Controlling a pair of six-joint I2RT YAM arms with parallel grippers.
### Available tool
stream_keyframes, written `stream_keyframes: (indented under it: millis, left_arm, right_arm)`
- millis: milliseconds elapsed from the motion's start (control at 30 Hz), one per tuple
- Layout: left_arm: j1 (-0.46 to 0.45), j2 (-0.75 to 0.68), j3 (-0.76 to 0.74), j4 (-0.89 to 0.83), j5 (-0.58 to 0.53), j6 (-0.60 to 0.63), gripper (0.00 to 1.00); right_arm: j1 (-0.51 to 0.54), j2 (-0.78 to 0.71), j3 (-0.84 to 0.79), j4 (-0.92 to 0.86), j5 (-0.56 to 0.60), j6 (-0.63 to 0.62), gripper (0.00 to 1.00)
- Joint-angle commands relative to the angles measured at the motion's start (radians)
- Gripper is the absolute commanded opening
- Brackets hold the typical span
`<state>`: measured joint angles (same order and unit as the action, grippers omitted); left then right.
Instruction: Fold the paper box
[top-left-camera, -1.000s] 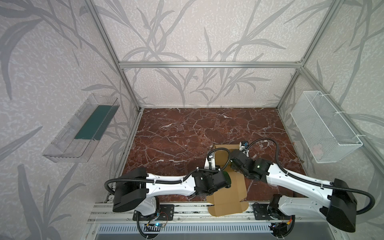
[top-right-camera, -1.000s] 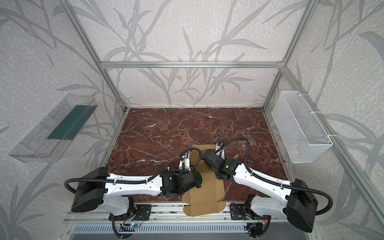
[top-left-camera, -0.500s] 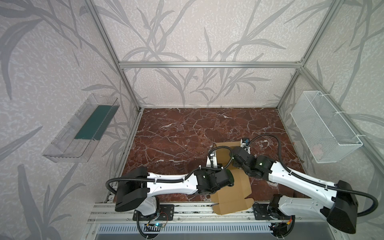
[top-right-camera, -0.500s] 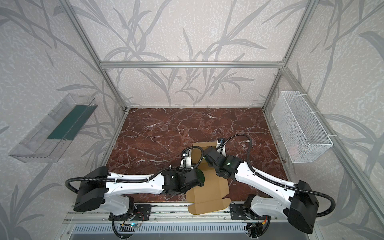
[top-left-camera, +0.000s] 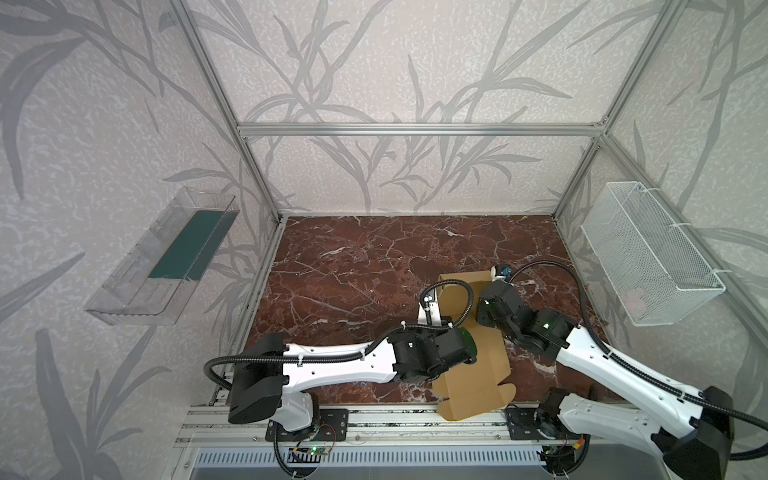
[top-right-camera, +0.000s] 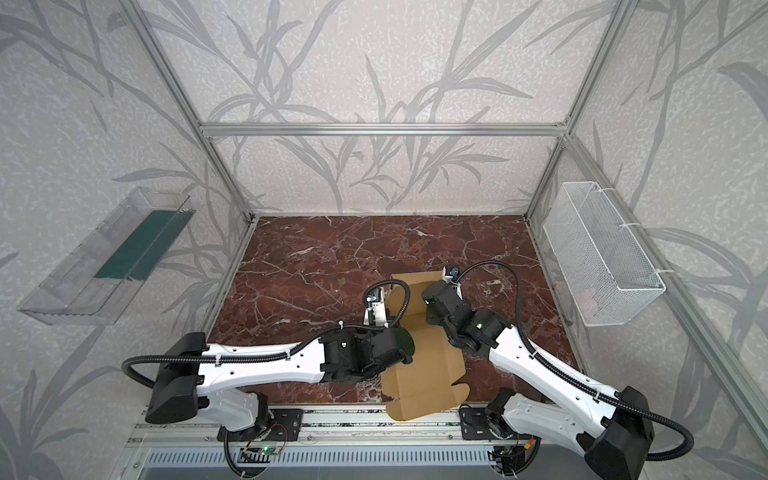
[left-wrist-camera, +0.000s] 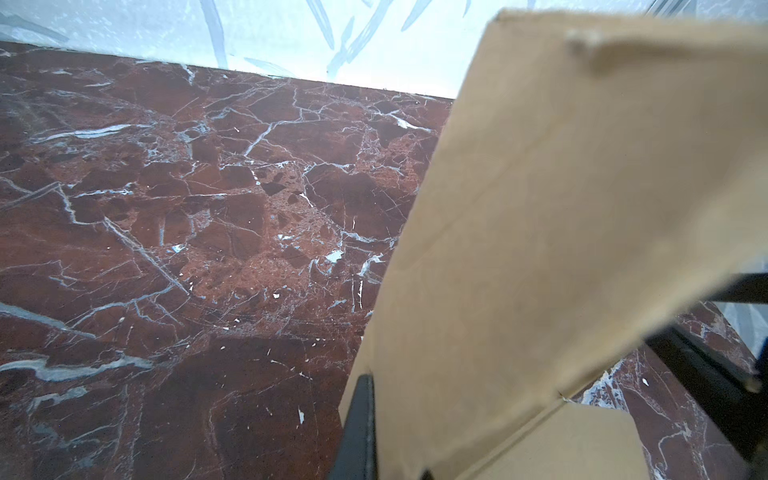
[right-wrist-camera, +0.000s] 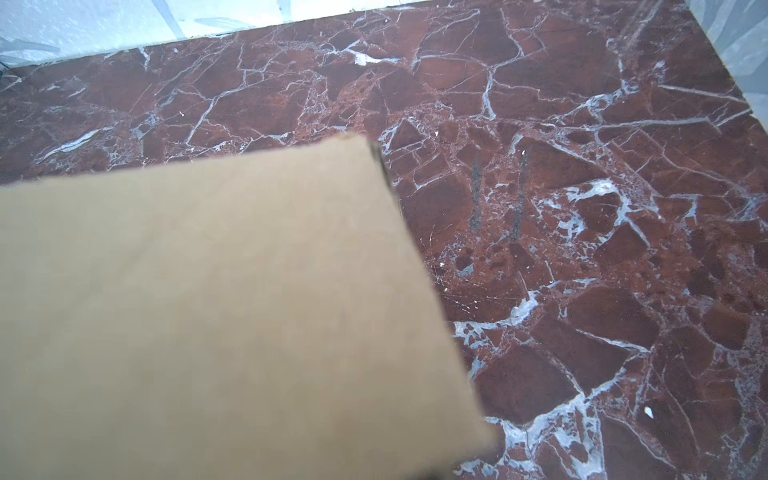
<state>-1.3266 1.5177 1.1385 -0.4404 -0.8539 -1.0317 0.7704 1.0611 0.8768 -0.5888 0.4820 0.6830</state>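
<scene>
Broadly, both top views take in the whole scene. The paper box (top-left-camera: 478, 374) (top-right-camera: 428, 374), a plain tan cardboard sheet, lies near the front of the red marble desk (top-left-camera: 353, 270) (top-right-camera: 316, 266), a little right of centre. Its near flap hangs past the desk's front edge over the metal rail (top-left-camera: 374, 419). Its far panel is tilted up off the desk between the two arms. The left gripper (top-left-camera: 434, 297) sits at that panel's left edge and the right gripper (top-left-camera: 495, 279) at its far right corner. From above, neither pair of fingers can be made out.

The left wrist view supplies what the top views hide. One dark finger (left-wrist-camera: 360, 424) lies against the raised panel (left-wrist-camera: 561, 249), and the card runs between it and its hidden partner, so the left fingers are pinching the paper box. A crease (left-wrist-camera: 519, 436) where a smaller flap joins the panel shows only here.

The right wrist view shows the card's blank face (right-wrist-camera: 208, 311) close to the lens, with marble (right-wrist-camera: 582, 270) beyond. The right fingers are out of sight in every view; they are pressed together, and whether they hold the card cannot be told. Two grey smudges (right-wrist-camera: 498, 199) on the marble appear only in this view.

Only the top views show the clear tray (top-left-camera: 137, 291) on the left wall, holding a dark green strip (top-left-camera: 187, 245), and the white wire basket (top-left-camera: 648, 257) on the right wall.
</scene>
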Motion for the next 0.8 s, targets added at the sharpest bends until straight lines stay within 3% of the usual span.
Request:
stream_keyframes:
  millis: [0, 233, 767]
  left_arm:
    - [-0.019, 0.002, 0.077, 0.019, 0.006, -0.061, 0.0]
    - [-0.016, 0.013, 0.089, 0.01, 0.025, -0.069, 0.0]
    - [-0.01, 0.011, 0.092, -0.011, 0.039, -0.083, 0.0]
  right_arm:
    - [-0.01, 0.044, 0.028, -0.058, 0.011, -0.017, 0.0]
    - [-0.01, 0.054, 0.057, -0.076, 0.045, -0.07, 0.0]
    - [-0.013, 0.038, -0.008, 0.045, -0.113, -0.06, 0.0]
